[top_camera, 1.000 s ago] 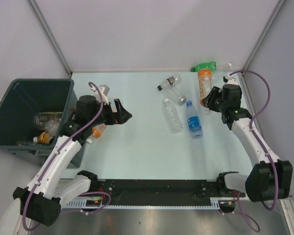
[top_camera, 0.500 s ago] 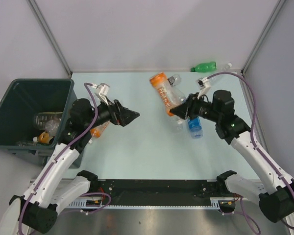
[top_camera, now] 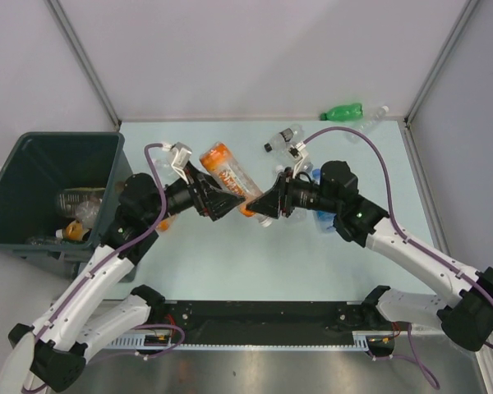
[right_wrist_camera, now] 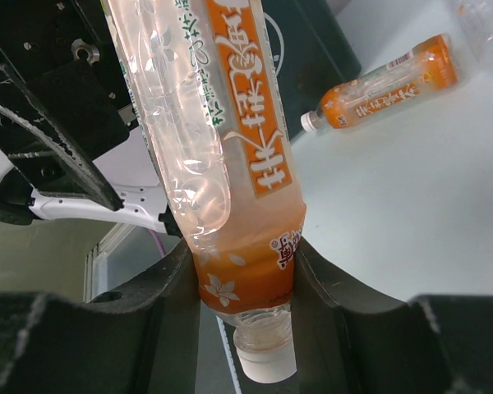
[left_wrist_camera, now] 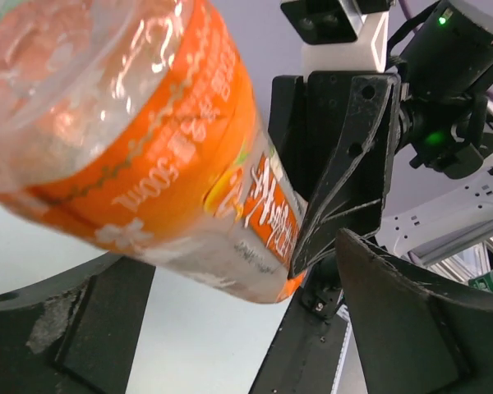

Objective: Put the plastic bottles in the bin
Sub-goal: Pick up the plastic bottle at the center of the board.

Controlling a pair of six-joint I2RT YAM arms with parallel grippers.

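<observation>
Top external view: a clear plastic bottle with an orange label (top_camera: 228, 174) is being held in the air above the pale bench (top_camera: 230, 271), between the two arms and well apart from the large dark grey-green rectangular plastic bin (top_camera: 41, 164) at the left edge. Its neck end is being pinched by the right end effector (top_camera: 261, 205); in the right wrist view the fingers (right_wrist_camera: 168, 287) are being pressed against the orange band just above the white cap (right_wrist_camera: 263, 361). The left end effector (top_camera: 220, 201) is being held spread wide around the bottle's body, its dark fingers (left_wrist_camera: 419, 320) being seen on either side of the label; whether they are touching it cannot be told. A second orange-labelled bottle (top_camera: 166, 220) is lying on the bench just beside the bin, several crushed bottles (top_camera: 78, 205) are lying inside it, and a green plastic bottle (top_camera: 343, 111) is lying at the far right.
</observation>
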